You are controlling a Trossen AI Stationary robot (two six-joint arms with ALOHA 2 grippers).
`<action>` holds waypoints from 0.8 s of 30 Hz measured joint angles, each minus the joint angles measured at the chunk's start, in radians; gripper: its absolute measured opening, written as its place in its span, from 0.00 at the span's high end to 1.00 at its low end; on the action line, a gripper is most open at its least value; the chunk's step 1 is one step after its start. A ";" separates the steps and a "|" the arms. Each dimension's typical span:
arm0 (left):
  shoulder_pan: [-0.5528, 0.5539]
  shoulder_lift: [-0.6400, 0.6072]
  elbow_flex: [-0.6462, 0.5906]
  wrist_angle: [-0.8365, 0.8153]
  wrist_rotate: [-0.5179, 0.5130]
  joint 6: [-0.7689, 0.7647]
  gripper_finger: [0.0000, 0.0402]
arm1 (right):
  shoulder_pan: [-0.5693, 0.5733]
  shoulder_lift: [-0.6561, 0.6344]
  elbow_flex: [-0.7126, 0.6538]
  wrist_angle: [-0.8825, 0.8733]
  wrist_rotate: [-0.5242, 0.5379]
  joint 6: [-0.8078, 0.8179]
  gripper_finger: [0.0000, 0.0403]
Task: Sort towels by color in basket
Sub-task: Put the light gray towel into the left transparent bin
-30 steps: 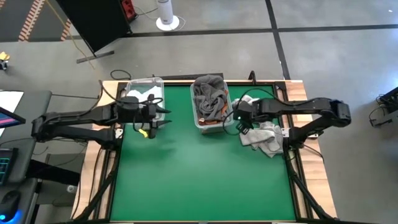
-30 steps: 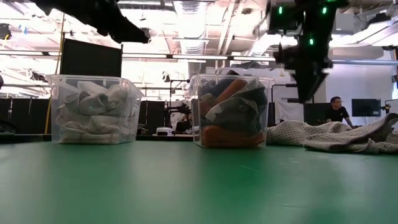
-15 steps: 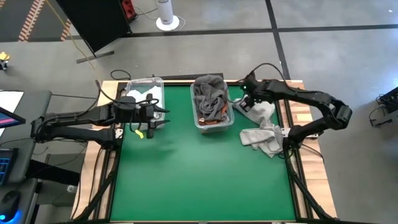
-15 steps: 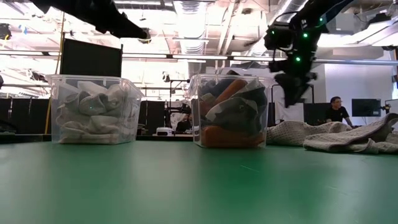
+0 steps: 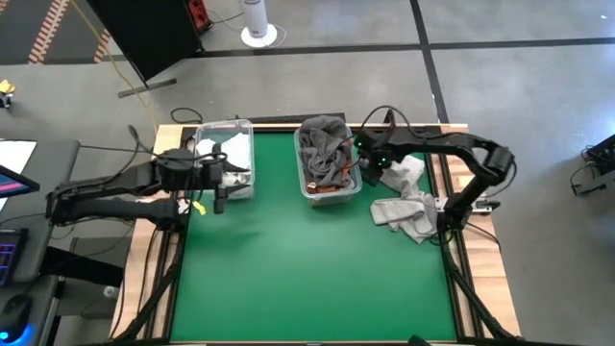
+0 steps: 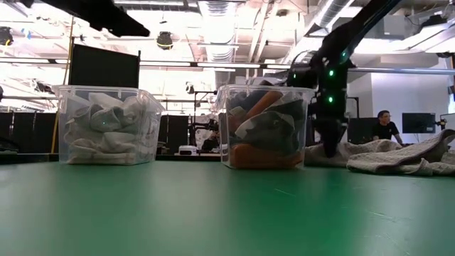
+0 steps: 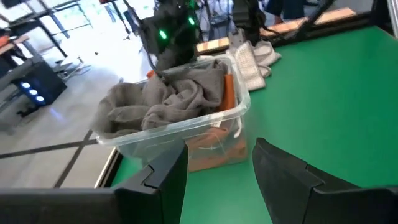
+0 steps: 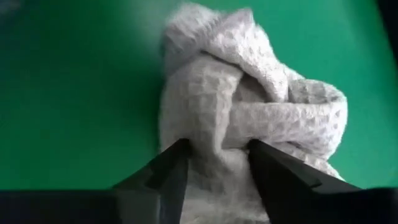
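Note:
A light grey waffle towel (image 8: pixel 249 118) lies crumpled on the green table just right of the middle bin (image 5: pixel 327 159). That bin holds grey and rust-orange towels. My right gripper (image 8: pixel 214 163) is open and low over the towel (image 5: pixel 402 173), one finger on each side of a raised fold. It also shows in the low view (image 6: pixel 329 146). More light towels (image 5: pixel 408 213) lie in a heap nearer the right edge. My left gripper (image 7: pixel 221 168) is open and empty, hovering beside the left bin (image 5: pixel 226 154) of white towels. My right gripper comes at the light grey towel from above, pointing down. Its open fingers (image 8: pixel 171 165) stand astride a raised fold (image 8: pixel 217 134) of the cloth, which lies slack on the table. Whether the fingertips touch the cloth, I cannot tell.
Both clear plastic bins stand along the table's far edge. The towel heap (image 6: pixel 384 158) fills the right side. Wide green table (image 5: pixel 307 279) lies open toward the near edge. A person sits in the room far behind the table (image 6: pixel 384 124).
My right gripper has swung from above the towel heap toward the far edge. It then came down beside the middle bin onto the light grey towel. My left gripper has drawn back toward the table's left, closer to the left bin.

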State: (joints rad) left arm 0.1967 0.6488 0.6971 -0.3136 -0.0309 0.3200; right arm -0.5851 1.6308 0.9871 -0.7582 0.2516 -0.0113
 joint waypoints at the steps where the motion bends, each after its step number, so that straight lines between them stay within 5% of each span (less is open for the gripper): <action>1: 0.000 -0.018 0.000 -0.014 -0.005 -0.009 0.57 | -0.003 0.020 0.000 0.001 0.001 0.000 0.51; 11: 0.000 -0.101 0.000 -0.099 -0.012 -0.044 0.57 | -0.048 0.063 0.002 -0.056 -0.020 -0.012 0.95; 24: 0.000 -0.100 0.000 -0.087 -0.118 -0.190 0.57 | 0.029 -0.373 0.198 -0.318 -0.042 0.090 0.94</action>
State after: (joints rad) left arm 0.1967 0.5486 0.6971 -0.4007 -0.1493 0.1298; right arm -0.5565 1.2580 1.1853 -1.0765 0.2097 0.0791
